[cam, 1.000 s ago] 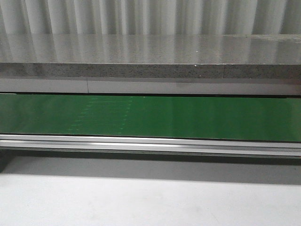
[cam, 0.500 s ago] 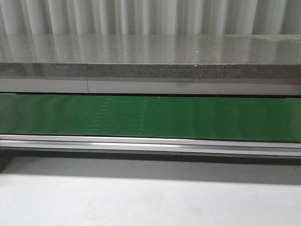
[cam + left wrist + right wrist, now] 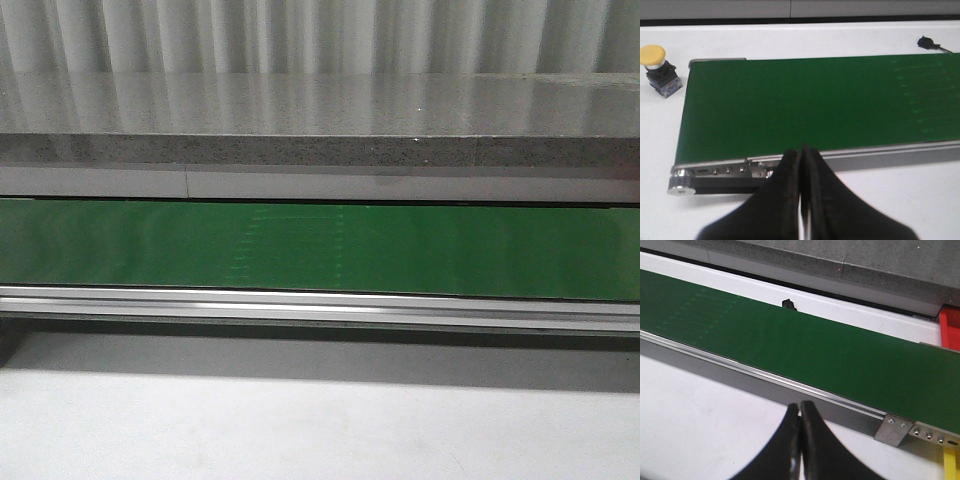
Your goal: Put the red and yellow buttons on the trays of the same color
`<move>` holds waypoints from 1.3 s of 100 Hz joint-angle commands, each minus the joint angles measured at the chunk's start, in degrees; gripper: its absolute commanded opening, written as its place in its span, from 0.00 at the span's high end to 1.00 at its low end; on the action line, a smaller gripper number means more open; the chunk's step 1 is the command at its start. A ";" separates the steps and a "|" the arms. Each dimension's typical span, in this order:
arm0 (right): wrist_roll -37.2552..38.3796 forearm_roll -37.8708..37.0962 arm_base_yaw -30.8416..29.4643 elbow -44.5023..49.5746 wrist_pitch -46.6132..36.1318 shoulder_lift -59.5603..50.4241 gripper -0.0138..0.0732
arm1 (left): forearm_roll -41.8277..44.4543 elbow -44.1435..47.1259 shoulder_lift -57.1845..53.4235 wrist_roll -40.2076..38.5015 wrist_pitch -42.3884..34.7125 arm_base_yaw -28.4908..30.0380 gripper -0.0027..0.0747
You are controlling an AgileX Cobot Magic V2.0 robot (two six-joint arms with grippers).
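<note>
Green conveyor belt [image 3: 320,250] runs bare across the table; left gripper [image 3: 801,165] and right gripper [image 3: 800,420] both pressed together, yellow button [image 3: 657,67] beside belt's end.

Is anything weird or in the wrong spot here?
One thing: a yellow button sits on the white table beside the end of the green belt, not on a tray. The belt itself carries nothing. Nothing looks spilled or broken.

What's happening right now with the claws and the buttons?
Left claw shut, empty. Right claw shut, empty. Yellow button on the table beside the belt's end; green belt bare. Nothing in the way.
</note>
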 commanded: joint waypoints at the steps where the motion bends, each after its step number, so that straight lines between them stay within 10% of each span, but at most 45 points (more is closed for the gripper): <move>1: -0.52 0.73 0.03 -1.31 -3.41 0.85 0.92 | -0.57 -3.77 2.65 -0.49 -5.68 0.86 0.99; 46: -0.52 0.73 0.03 -1.31 -3.41 0.85 0.92 | 0.49 -22.48 21.90 -5.46 3.46 14.20 0.94; 75: -0.52 0.73 0.03 -1.31 -3.41 0.85 0.92 | 3.25 -30.10 33.80 -5.46 8.42 20.64 0.25; 130: -0.52 0.73 0.03 -1.31 -3.41 0.85 0.92 | 3.42 -47.51 56.64 -9.52 17.57 32.01 0.30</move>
